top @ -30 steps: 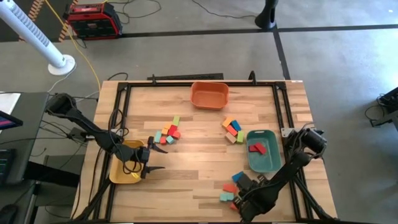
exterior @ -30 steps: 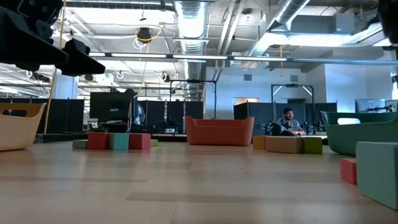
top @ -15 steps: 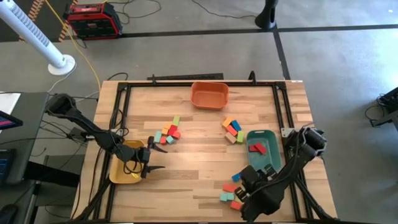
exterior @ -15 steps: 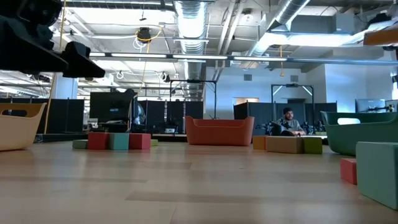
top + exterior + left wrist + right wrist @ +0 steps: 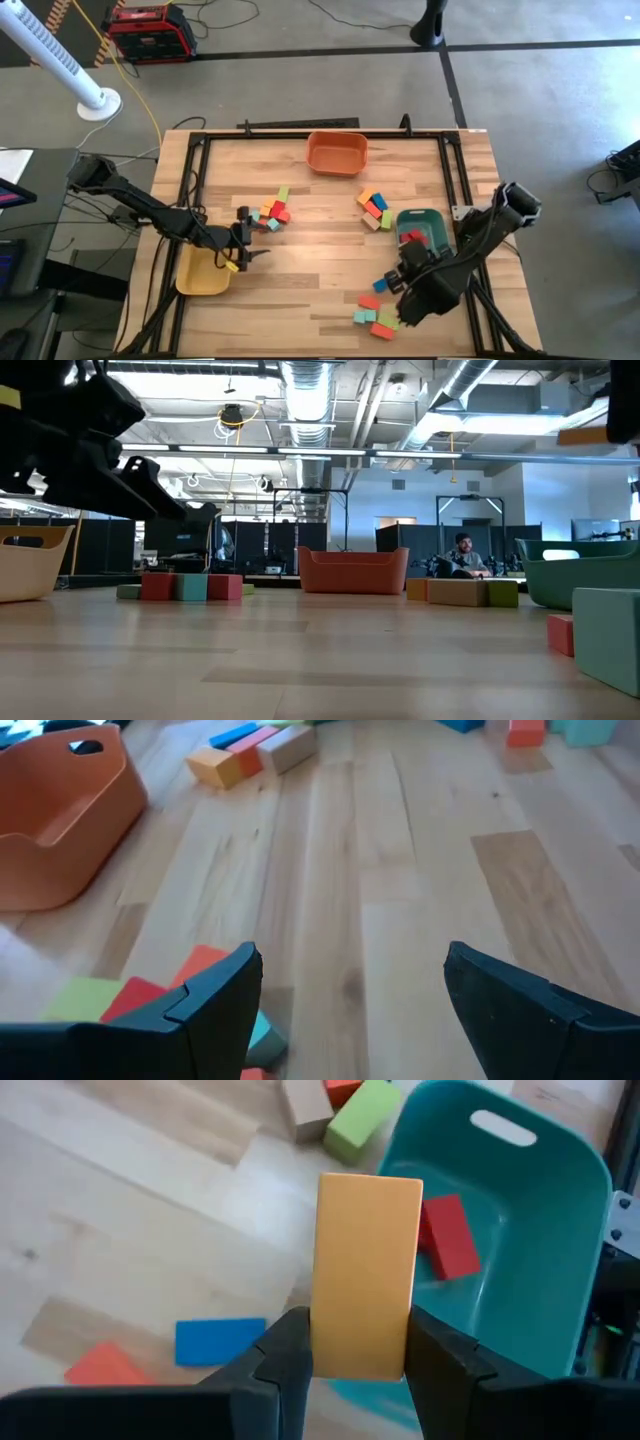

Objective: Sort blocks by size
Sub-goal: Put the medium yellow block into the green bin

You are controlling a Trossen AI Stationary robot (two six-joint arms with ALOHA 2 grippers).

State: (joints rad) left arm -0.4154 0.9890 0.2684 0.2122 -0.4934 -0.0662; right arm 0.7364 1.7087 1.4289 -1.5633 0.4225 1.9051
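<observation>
Lower right of the high view: a long yellow-orange wooden block (image 5: 367,1275) has been lifted, clamped in the right gripper (image 5: 412,272) fingers, toward the teal plastic tray (image 5: 437,218); left gripper (image 5: 243,240) fingers are spread apart, moved off the yellow tray (image 5: 198,279).

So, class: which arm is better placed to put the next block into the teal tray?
The right. Its gripper already holds an orange block beside the teal tray. The left gripper is open, empty, across the table.

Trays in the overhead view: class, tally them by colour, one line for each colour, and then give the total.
orange tray: 1
teal tray: 1
yellow tray: 1
Total: 3 trays
</observation>
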